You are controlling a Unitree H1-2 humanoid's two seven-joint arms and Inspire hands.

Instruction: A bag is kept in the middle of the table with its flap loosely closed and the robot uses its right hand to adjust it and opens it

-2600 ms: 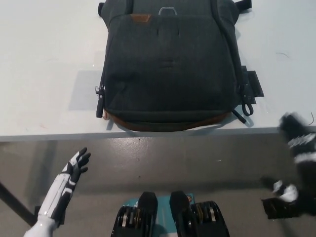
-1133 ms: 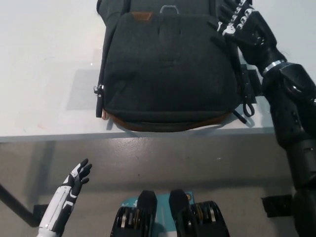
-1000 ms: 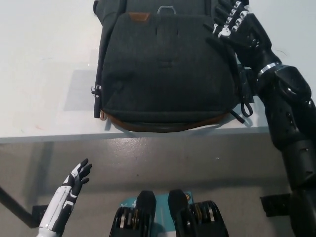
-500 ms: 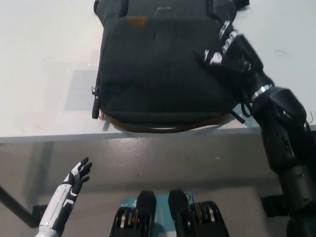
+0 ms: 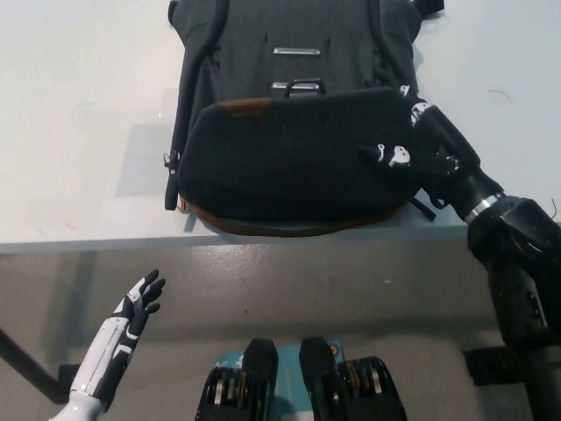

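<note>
**Flap drawn back toward me, right hand on its corner**

My black right hand (image 5: 419, 151) is on the right end of the backpack's flap (image 5: 298, 149), fingers (image 5: 390, 156) curled over the edge of the fabric and closed on it — the thumb side lies on top, the rest disappears under or behind the fold, so I cannot see how deep the hold goes. The flap sits bunched and folded toward the near edge of the table (image 5: 79, 132), a thick dark roll running leftward from my fingers across the width of the bag. A small brown leather tab (image 5: 246, 106) shows on the flap's upper left, well away from my fingers.

Beyond my fingertips, farther up the bag, the body of the dark grey backpack (image 5: 294, 44) is uncovered: two short metal bars (image 5: 295, 52) lie one above the other along its middle, and a metal clasp (image 5: 302, 85) stands at the flap's upper edge, just left of and above my hand. Shoulder straps run up both sides of that exposed panel. The backpack lies flat in the middle of the white table, its brown bottom trim (image 5: 289, 226) right at the table's near edge, below my wrist.

My white left hand (image 5: 138, 303) hangs low at my left, just above table level and well apart from the bag — fingers spread, holding nothing.
</note>
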